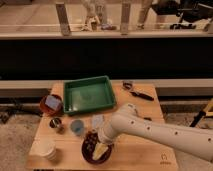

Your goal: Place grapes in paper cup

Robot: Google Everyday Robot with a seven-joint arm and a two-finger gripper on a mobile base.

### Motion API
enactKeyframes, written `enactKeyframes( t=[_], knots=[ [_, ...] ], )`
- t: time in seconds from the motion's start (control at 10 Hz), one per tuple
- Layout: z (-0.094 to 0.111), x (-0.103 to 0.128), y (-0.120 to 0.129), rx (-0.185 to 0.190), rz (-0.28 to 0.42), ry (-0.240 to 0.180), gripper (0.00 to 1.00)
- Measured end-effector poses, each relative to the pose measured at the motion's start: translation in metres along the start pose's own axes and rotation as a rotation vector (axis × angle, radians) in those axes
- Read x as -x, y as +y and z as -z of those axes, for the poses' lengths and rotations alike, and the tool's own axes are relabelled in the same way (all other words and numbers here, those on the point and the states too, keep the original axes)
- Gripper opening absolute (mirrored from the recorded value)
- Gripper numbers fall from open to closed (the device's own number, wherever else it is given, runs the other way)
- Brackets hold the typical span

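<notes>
Here, the robot's white arm (160, 132) reaches in from the right edge of the frame across a wooden table (142, 152), its gripper (101, 148) lowered into a dark bowl (85, 151) close to the table's front edge; whether the gripper is clamped or released cannot be told. The grapes (90, 142) show as a dark knobbly mass inside that bowl, on its left side, just beside the gripper; contact between the two cannot be made out. The paper cup (46, 149) stands upright near the front-left corner, close to both the left and front edges, apart from the bowl with a strip of bare wood between them. Behind that strip stand a small metal cup (56, 123) and a light-blue cup (77, 127), side by side but apart; a pale translucent object (98, 120) sits just behind the bowl, near the arm's wrist. A green tray (85, 80) fills the middle rear of the table; a reddish bowl (44, 106) sits at the left edge beside it, holding something pale; a black tool (141, 95) lies near the rear-right corner. Bare wood shows along the front right, beneath the arm.
</notes>
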Motion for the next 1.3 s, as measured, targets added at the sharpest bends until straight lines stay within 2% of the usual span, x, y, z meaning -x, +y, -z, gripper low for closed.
enactKeyframes(
  t=[0.3,0.5,0.7,0.8,0.9,1.0,1.3],
  knots=[
    [-0.007,0.012,-0.007,0.004,0.020,-0.017,0.78],
    [-0.013,0.019,-0.012,0.004,0.026,-0.033,0.56],
    [-0.013,0.023,-0.013,-0.012,0.040,-0.045,0.33],
    [-0.011,0.029,-0.012,-0.025,0.059,-0.050,0.16],
    [-0.009,0.031,-0.011,-0.036,0.065,-0.055,0.05],
    [-0.006,0.033,-0.010,-0.050,0.070,-0.061,0.00],
    [-0.003,0.037,-0.009,-0.070,0.074,-0.067,0.00]
  ],
)
